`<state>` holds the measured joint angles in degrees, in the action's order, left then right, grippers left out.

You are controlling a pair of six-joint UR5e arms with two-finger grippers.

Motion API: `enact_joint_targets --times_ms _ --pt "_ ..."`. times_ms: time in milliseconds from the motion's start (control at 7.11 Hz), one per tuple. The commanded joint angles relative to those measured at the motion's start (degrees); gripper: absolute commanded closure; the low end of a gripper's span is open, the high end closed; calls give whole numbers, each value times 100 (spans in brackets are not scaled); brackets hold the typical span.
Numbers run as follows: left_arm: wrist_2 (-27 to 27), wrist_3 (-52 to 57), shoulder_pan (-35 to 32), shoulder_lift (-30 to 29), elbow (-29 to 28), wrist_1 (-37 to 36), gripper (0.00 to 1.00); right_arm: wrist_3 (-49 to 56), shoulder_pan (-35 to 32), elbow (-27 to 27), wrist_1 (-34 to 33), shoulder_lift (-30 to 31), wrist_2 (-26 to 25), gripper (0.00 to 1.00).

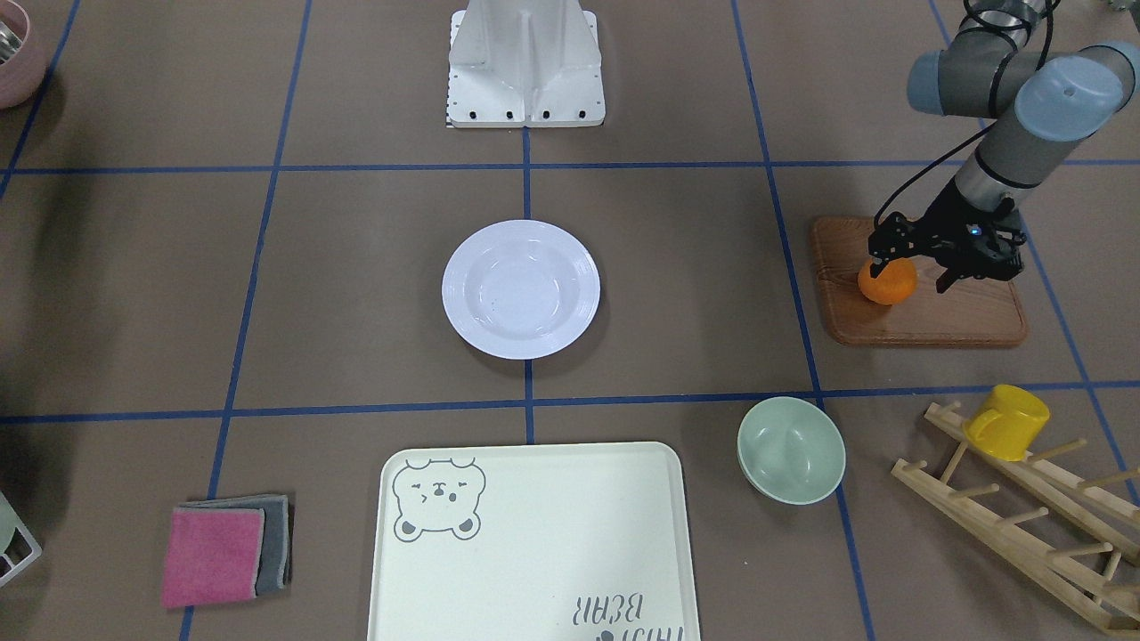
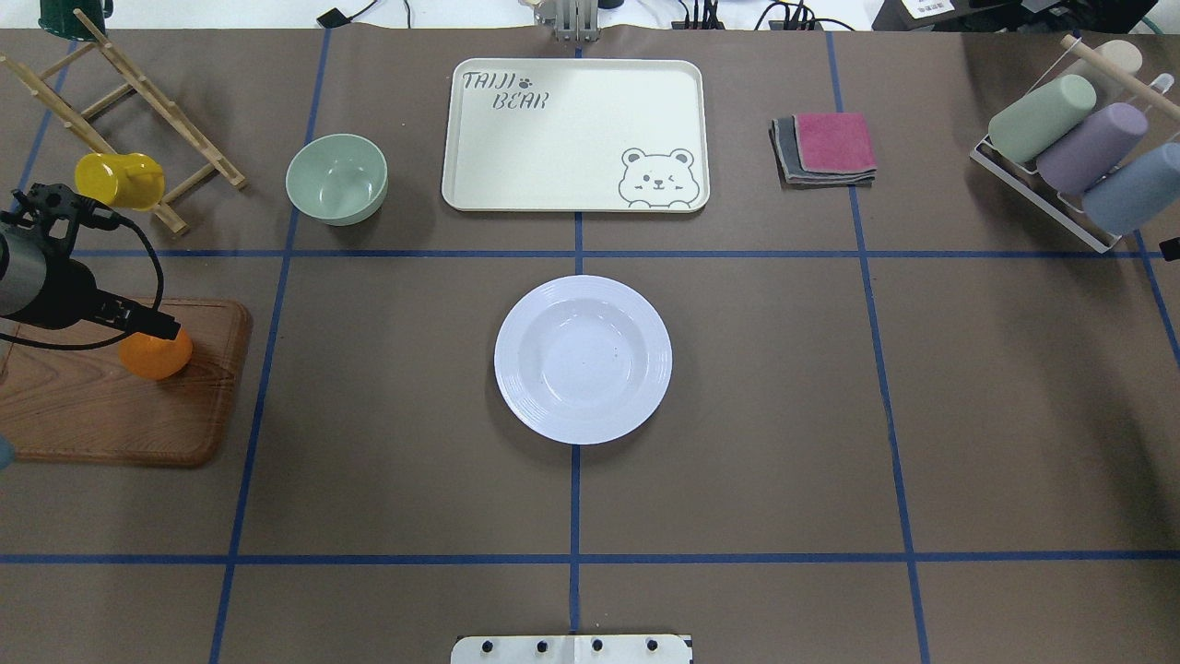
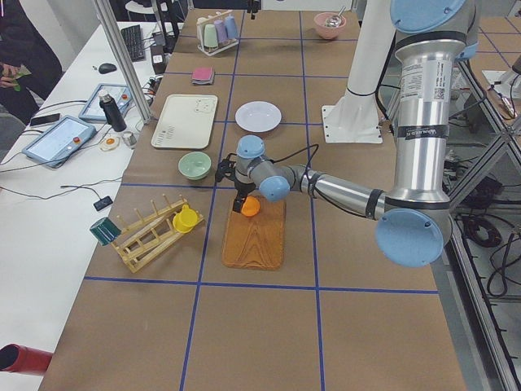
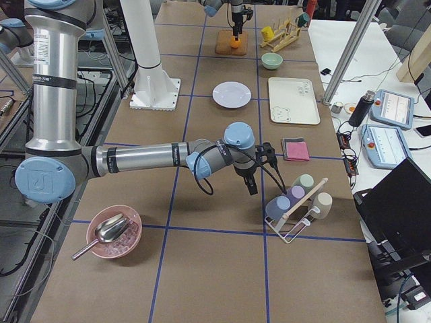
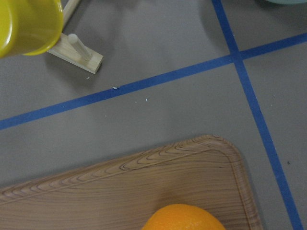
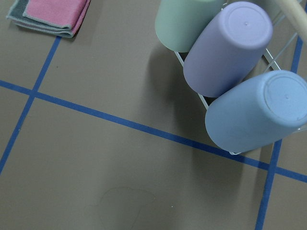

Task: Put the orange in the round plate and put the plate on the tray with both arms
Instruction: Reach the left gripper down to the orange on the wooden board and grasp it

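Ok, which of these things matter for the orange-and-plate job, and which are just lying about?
Job: orange, round plate, tray, left claw.
Lying about: wooden board, green bowl, yellow cup, peg rack, folded cloths, tumblers.

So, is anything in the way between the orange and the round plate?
Nothing visible. Between the orange on the wooden board and the round plate lies only bare table with a blue tape line. The green bowl sits off that path, nearer the tray.

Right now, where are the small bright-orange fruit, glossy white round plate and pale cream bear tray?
small bright-orange fruit (image 1: pixel 891 289): front-facing view, lower skin.
glossy white round plate (image 2: pixel 583 361): overhead view, bare centre.
pale cream bear tray (image 2: pixel 572 138): overhead view, bare middle.
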<state>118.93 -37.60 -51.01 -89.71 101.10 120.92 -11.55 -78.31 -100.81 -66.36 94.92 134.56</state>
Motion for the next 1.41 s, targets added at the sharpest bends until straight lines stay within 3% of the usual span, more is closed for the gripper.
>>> enact_joint_targets --times_ms 0,422,704,985,1267 --pt "-332 -265 318 -46 -46 54 2 3 0 0 0 0 0 0" --pt "-571 -247 399 -55 -301 81 4 3 0 0 0 0 0 0" --pt "-572 -282 399 -37 -188 81 100 3 0 0 0 0 0 0" --pt "-337 -370 399 -107 364 -172 100 3 0 0 9 0 9 0" --pt "-344 -1315 434 -1488 306 -1301 100 -32 18 9 0 0 9 0"
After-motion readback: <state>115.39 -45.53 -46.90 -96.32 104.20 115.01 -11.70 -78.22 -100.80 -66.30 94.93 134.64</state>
